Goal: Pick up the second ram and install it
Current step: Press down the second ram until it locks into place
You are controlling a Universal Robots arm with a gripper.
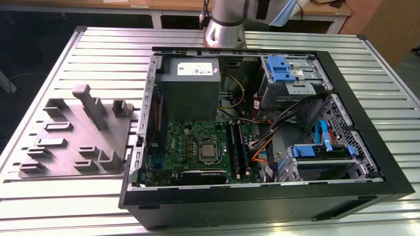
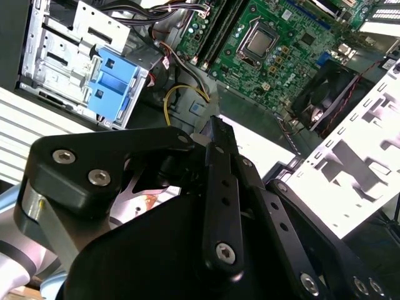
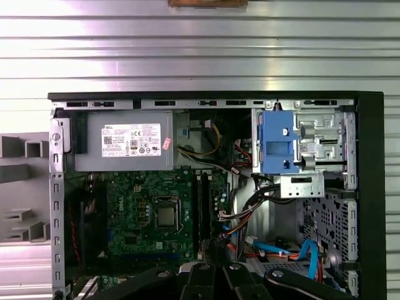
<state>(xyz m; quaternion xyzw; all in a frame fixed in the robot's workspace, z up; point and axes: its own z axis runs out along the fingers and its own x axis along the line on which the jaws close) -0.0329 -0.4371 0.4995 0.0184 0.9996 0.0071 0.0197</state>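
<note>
Exterior view, the scene: an open computer case [image 1: 367, 147] lies on a slatted table [image 1: 59, 196], with a grey tray [image 1: 72, 142] close beside it on the exterior view's left.
Second ram [image 1: 245, 147]: two long dark strips lie side by side just to the exterior view's right of the CPU socket [image 1: 208, 153]. I take the ram to be one of them, apparently in its slot, but I cannot tell which.
Risk, seating: a stick only half pressed home could sit tilted with a latch unclosed. Nothing here is close enough to rule that out.
Risk, cables: the orange and black cables [image 1: 262, 147] run near the slots, so a descent slightly off line could snag them.
Risk, board: pressing off-centre with closed fingertips could flex the motherboard [image 1: 190, 142].
Gripper [image 2: 214, 128]: hangs high above the case, touching nothing.
Fingers [image 2: 224, 187]: drawn together to a narrow close in the second wrist view, with no stick between them.
</note>
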